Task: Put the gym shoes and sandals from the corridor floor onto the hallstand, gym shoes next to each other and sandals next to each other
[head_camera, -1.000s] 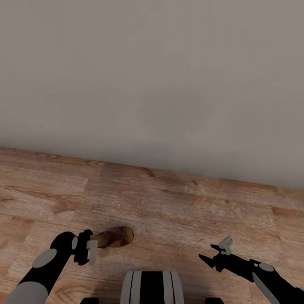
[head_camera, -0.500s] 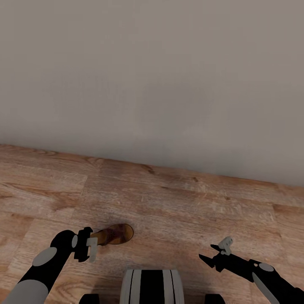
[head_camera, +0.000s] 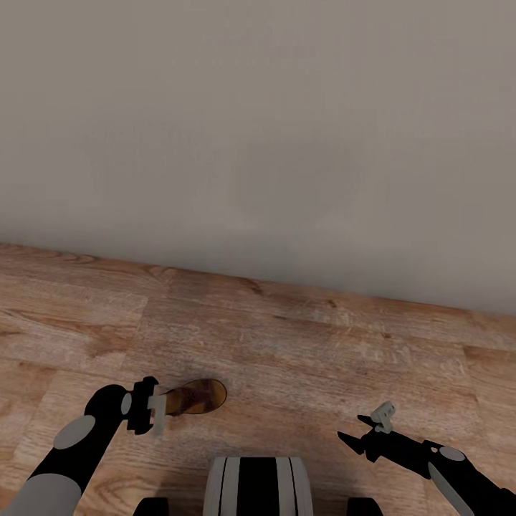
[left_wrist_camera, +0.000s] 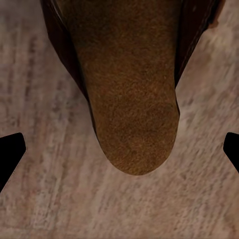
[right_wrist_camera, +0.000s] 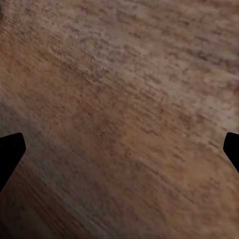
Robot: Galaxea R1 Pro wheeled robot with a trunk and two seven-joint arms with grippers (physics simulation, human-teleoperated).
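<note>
One brown leather sandal (head_camera: 198, 396) lies on the wood-plank corridor floor (head_camera: 301, 358), a little left of my base. My left gripper (head_camera: 153, 416) hangs just behind its heel end, open, and I cannot tell whether it touches. In the left wrist view the sandal's suede footbed (left_wrist_camera: 132, 94) runs between the two widely spread black fingertips (left_wrist_camera: 10, 154), with nothing gripped. My right gripper (head_camera: 362, 428) hovers low over bare floor at the right, open; its wrist view shows planks (right_wrist_camera: 124, 114) between the fingertips (right_wrist_camera: 9, 152). The gym shoes and the hallstand are out of view.
A plain off-white wall (head_camera: 258, 129) stands close ahead, meeting the floor along a slanted line. My base (head_camera: 258, 487) sits at the bottom centre between the arms. Wood floor stretches left and right along the wall.
The view has shifted slightly, so the floor sits a bit higher in the picture. My left gripper has edged a little closer to the sandal's heel. The right arm has stayed put.
</note>
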